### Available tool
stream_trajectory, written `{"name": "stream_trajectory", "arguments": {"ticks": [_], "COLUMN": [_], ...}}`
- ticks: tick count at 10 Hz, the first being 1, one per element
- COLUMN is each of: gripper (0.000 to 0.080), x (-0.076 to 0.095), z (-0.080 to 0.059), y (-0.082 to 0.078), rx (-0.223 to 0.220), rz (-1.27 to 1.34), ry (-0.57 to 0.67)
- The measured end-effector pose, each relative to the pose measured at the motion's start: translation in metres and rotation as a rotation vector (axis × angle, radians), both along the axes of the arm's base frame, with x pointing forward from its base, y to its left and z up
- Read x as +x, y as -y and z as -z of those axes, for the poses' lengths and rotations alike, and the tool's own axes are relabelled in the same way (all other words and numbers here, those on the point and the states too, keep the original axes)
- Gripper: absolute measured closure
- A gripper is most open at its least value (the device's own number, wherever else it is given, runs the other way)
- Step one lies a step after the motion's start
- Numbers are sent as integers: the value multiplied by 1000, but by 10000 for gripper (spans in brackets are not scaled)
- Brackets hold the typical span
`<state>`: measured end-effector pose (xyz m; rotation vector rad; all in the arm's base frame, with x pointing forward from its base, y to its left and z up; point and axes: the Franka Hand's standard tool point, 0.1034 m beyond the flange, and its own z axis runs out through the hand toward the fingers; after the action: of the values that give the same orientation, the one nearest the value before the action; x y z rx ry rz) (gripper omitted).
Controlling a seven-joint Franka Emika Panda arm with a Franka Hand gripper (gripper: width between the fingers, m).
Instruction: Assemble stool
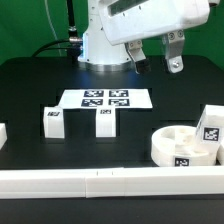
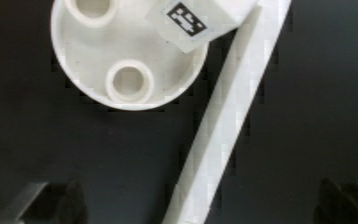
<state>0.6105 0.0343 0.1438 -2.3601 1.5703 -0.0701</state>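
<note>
The white round seat disc (image 1: 183, 146) lies socket side up at the exterior view's right front. One white block leg (image 1: 212, 124) with a tag leans at its right rim. Two more tagged legs (image 1: 53, 119) (image 1: 104, 119) stand in front of the marker board. My gripper (image 1: 157, 62) hangs open and empty, high above the table behind the seat. In the wrist view the seat (image 2: 105, 40) shows two round sockets, the tagged leg (image 2: 197, 20) rests at its rim, and my gripper (image 2: 197, 205) has its dark fingers (image 2: 43, 205) wide apart.
The marker board (image 1: 104, 98) lies flat at the table's middle. A long white border rail (image 1: 100, 181) runs along the front edge and shows slanted in the wrist view (image 2: 220, 130). Another rail end (image 1: 2, 135) is at the exterior view's left.
</note>
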Motion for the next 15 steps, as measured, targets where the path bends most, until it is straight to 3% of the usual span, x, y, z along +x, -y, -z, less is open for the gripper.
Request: {"name": "stream_trajectory", "arguments": {"ticks": [1, 2, 5, 6, 10, 11, 12, 15], "gripper": [151, 151, 151, 151, 151, 151, 151, 151], "x": [0, -1, -6, -9, -8, -7, -8, -32], "z": [2, 9, 29, 34, 32, 33, 39, 63], "y": [0, -1, 4, 8, 9, 11, 15, 45], "rx": [-18, -98, -177, -198, -237, -276, -367, -401], "rz": [-57, -255, -567, -620, -840, -961, -1117, -1116], "ry": [6, 8, 40, 55, 99, 119, 144, 129]}}
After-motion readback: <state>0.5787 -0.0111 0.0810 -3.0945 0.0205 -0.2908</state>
